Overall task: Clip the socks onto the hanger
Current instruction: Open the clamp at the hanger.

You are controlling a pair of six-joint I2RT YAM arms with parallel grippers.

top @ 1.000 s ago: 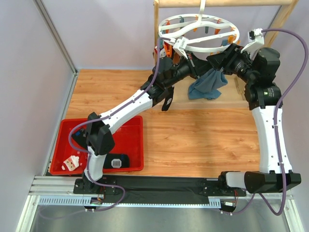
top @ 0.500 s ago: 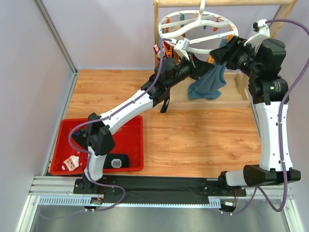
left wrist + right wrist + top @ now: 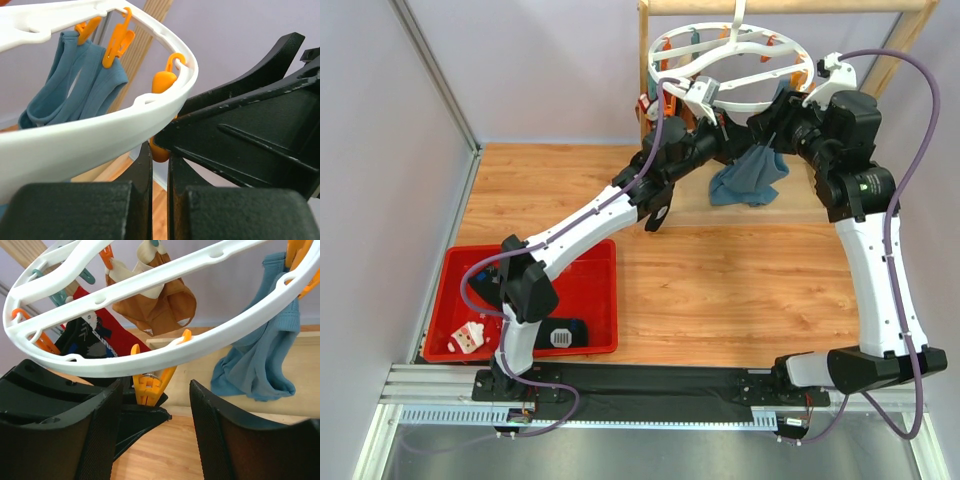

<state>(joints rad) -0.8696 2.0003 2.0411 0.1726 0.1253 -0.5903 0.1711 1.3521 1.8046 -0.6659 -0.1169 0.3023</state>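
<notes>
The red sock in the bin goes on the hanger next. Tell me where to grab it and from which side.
Take the red sock by its edge facing the bin's middle, coming straight down. It lies low in the near-left corner, so the walls probably block any sideways approach. Cuff and toe are too small to tell apart.
</notes>
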